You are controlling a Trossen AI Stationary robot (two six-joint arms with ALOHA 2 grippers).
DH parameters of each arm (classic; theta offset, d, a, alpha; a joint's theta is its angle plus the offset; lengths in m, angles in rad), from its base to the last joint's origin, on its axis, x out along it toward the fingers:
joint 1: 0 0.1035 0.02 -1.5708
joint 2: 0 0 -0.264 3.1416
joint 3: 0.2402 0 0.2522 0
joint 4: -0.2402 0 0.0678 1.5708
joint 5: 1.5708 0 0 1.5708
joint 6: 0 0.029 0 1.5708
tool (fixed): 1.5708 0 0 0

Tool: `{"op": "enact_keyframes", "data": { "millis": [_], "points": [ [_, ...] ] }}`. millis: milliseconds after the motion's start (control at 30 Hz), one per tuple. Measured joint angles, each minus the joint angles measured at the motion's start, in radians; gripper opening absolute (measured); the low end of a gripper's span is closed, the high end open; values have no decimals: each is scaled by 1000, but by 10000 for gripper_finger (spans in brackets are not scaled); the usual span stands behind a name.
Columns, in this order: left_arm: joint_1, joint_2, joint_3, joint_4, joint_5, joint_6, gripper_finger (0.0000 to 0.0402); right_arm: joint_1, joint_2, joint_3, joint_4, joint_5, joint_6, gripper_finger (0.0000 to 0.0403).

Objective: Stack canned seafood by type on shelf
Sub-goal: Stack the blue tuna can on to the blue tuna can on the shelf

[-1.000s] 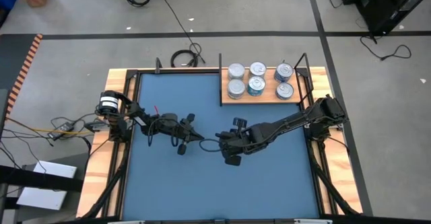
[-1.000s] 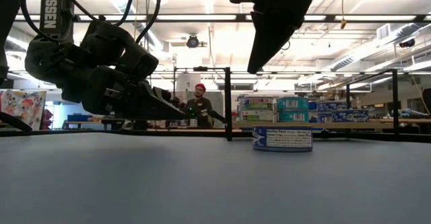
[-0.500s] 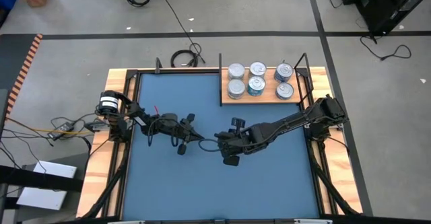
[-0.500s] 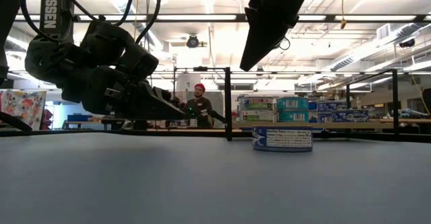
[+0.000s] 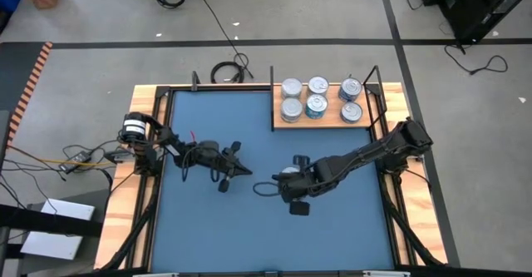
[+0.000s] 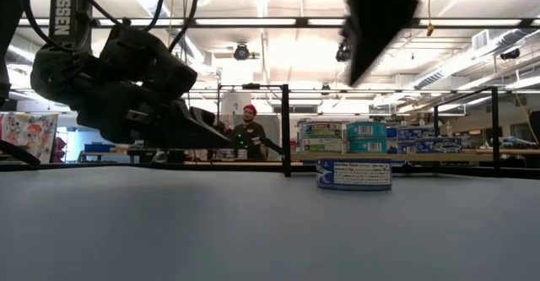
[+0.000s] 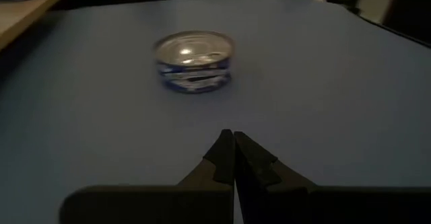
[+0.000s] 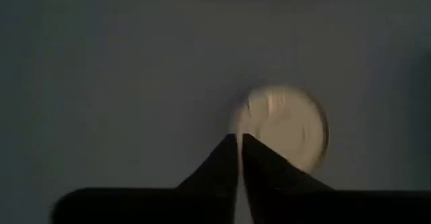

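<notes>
Two arms over the blue mat (image 5: 208,219) on the desk, and we go from the left. Left pincer (image 7: 234,146) hangs low above the mat's left-centre, its dark fingers (image 7: 219,158) pressed tight together, gripping nothing. Ahead of it, on the mat near the middle, one lone tin (image 7: 194,60) sits upright, silver lid up, bluish label round its side; the low view shows that tin (image 6: 353,174) flat on the mat, clear of both arms. Right pincer (image 8: 239,143) is up above that tin, pointing down at it, fingertips meeting at a point, nothing between them; the tin's round lid (image 8: 281,125) shows pale just beyond the tips. Over at the far right, the wooden shelf (image 5: 322,124) carries tins (image 5: 316,96), three across, two rows deep, some stacked two high. Beyond the desk a person (image 6: 250,131) stands in the room.
</notes>
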Motion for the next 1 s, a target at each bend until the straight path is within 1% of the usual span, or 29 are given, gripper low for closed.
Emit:
{"op": "enact_keyframes", "data": {
  "millis": [33, 67, 167, 267, 367, 467, 633, 767, 833, 1000],
  "points": [
    [-8, 0, 0, 0, 3, 8, 5, 7, 0, -10, -35, 15, 16, 15],
    [-14, 0, 0, 0, 4, 16, 5, 12, 0, -19, -80, 34, 36, 9],
    [-30, 0, 8, -4, -20, 20, 5, 17, 0, -50, -174, 82, 106, 15],
    [-38, 0, 42, -24, -40, 5, 5, 4, 0, -113, -201, 93, 148, 14],
    [-39, 0, 79, -57, -46, -39, 5, -14, 0, -183, -154, 93, 158, 5],
    [-39, 0, 116, -119, -64, -62, 5, -33, 0, -231, -94, 93, 175, 8],
    [-40, 0, 156, -215, -148, -64, 5, -48, 0, -283, 91, 36, 177, 4],
    [-40, 1, 157, -220, -198, -76, 5, -48, 0, -296, 222, -13, 154, 6],
    [-40, 1, 157, -220, -201, -83, 5, -45, 0, -296, 271, -37, 141, 9],
    [-40, 1, 157, -219, -201, -83, 5, -19, 0, -238, 270, -31, 108, 31]
  ]
}}
